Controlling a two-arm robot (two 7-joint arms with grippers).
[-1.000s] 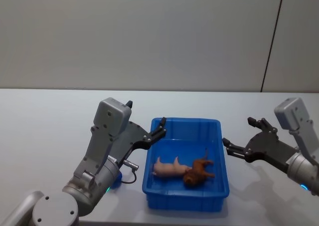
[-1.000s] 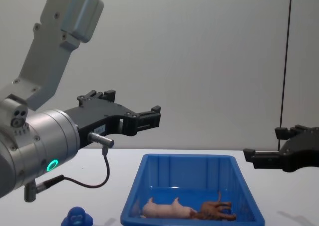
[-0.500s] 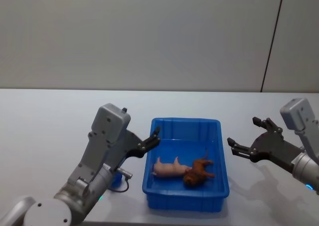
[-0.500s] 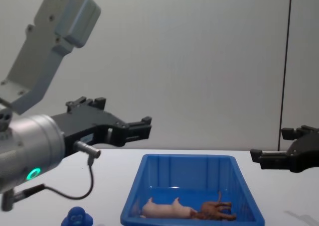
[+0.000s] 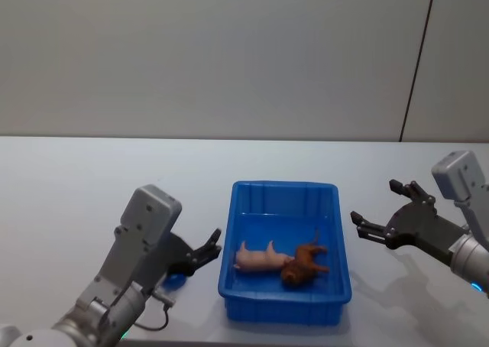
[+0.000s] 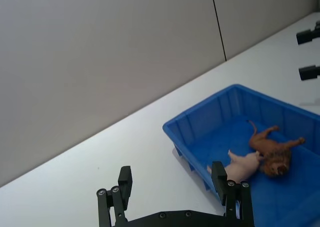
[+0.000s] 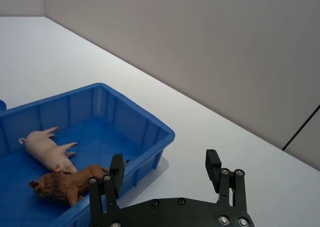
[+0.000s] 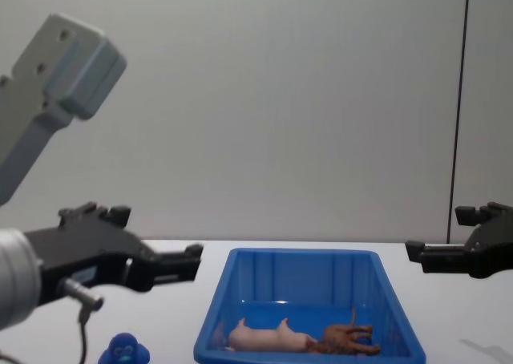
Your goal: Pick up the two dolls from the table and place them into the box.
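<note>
Pig [image 5: 256, 257], lion [image 5: 302, 265] inside box [image 5: 284, 309]

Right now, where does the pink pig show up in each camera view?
Head view: pig in the blue box, left of the lion.
Chest view: pig on the box floor, left of the lion.
Left wrist view: pig in the box, beside the lion.
Right wrist view: pig in the box, beside the lion.
Shared landmark: the lion.
</note>
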